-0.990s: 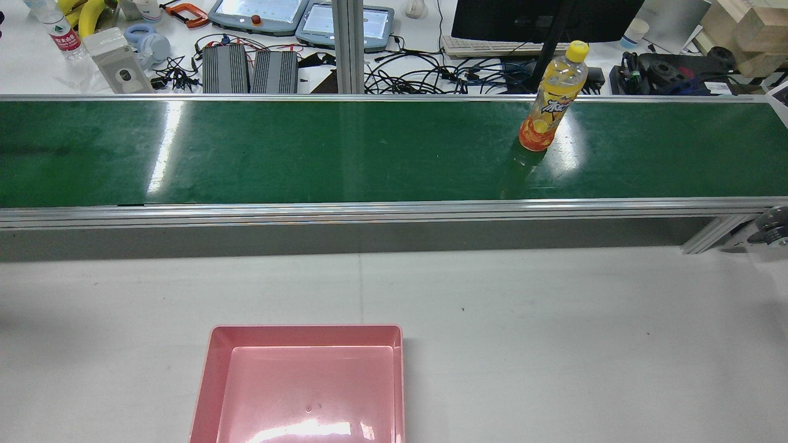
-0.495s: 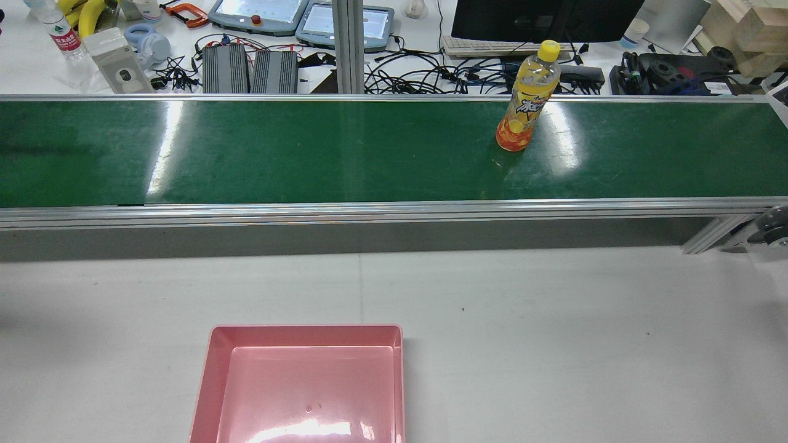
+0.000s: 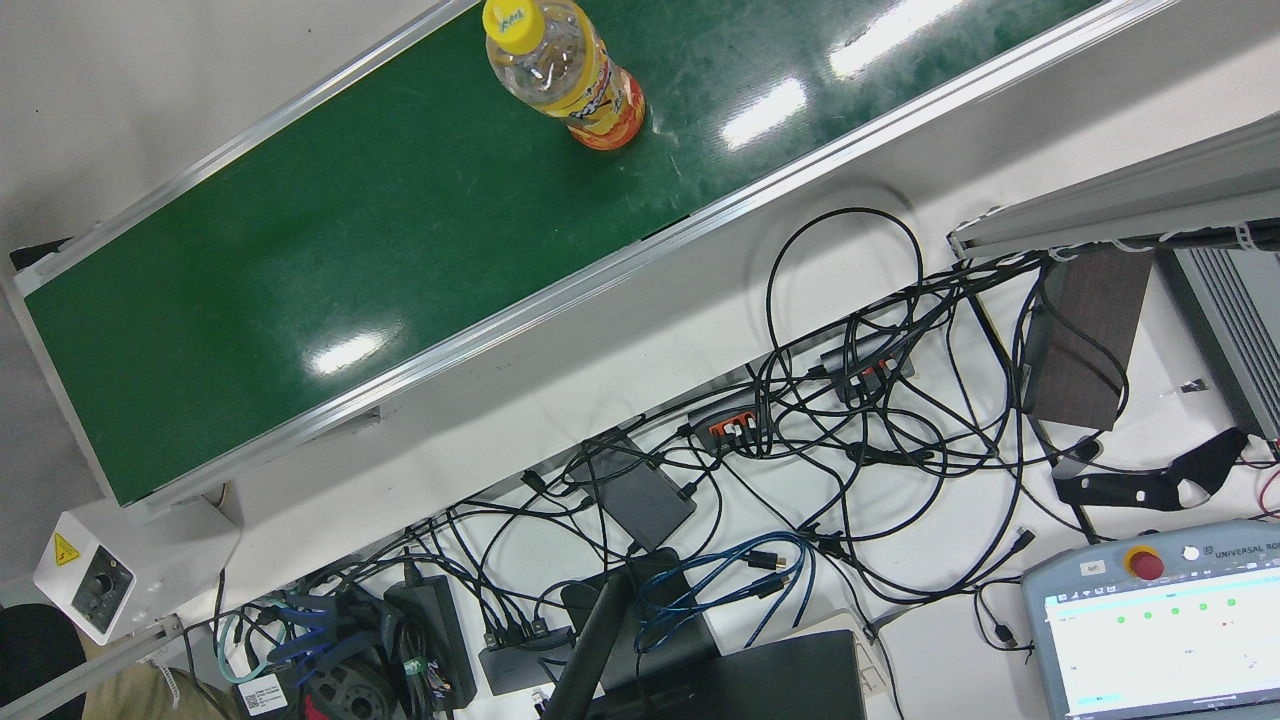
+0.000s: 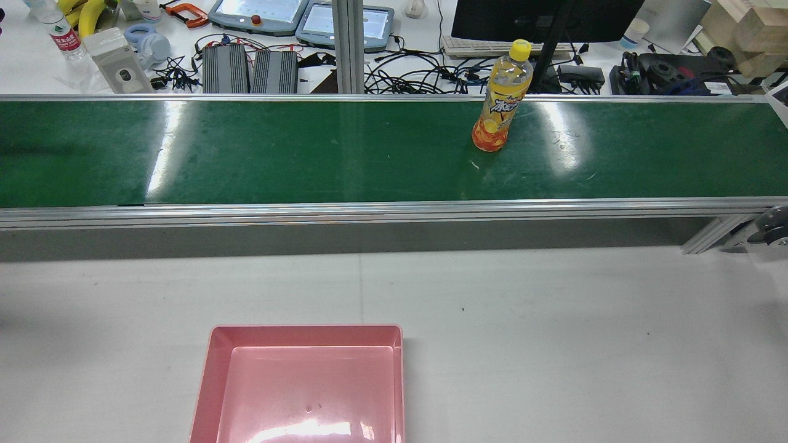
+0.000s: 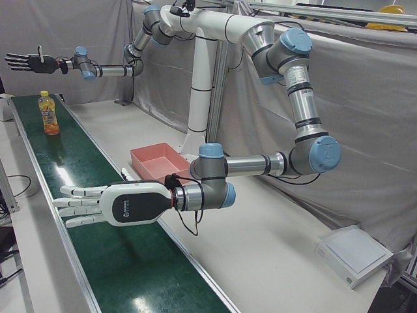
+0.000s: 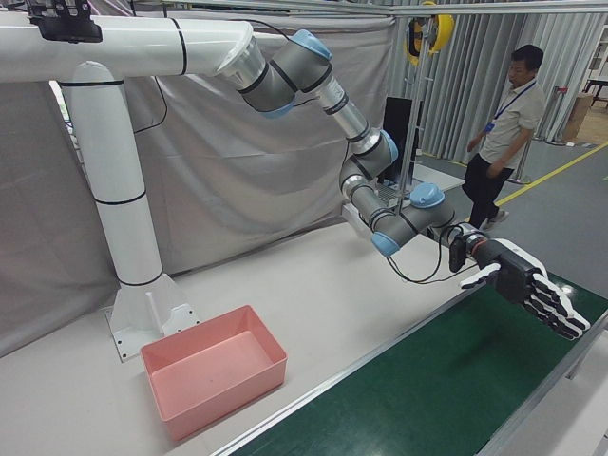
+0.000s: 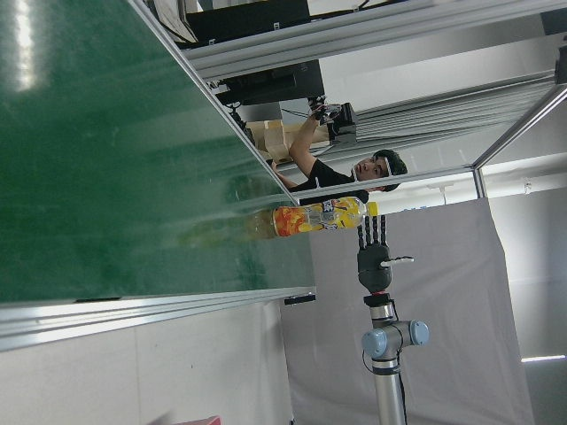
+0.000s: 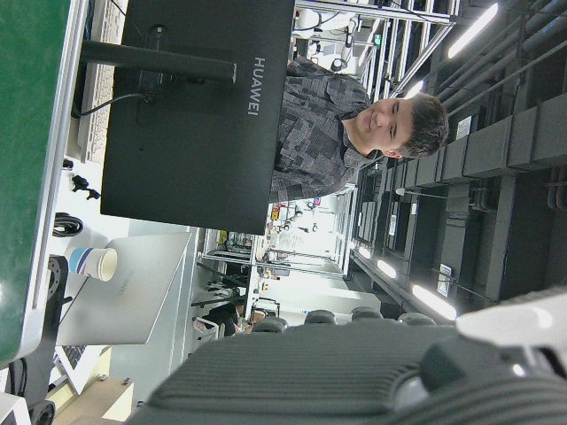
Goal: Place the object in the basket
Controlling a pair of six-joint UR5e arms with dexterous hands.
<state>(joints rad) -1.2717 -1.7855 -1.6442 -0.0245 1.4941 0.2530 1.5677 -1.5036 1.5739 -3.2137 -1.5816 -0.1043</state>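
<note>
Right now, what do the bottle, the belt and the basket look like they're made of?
Bottle: clear plastic, probably; you see through its neck, with a glossy printed label and yellow cap.
Belt: green rubbery or PVC sheet, smooth; it mirrors the ceiling lights.
Basket: pink moulded plastic, glossy; its floor reflects light.

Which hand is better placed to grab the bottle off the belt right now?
Probably the right. In the left-front view the right hand hangs open beyond the bottle at the far end of the belt. The left hand, also open, is well down the belt from it.
</note>
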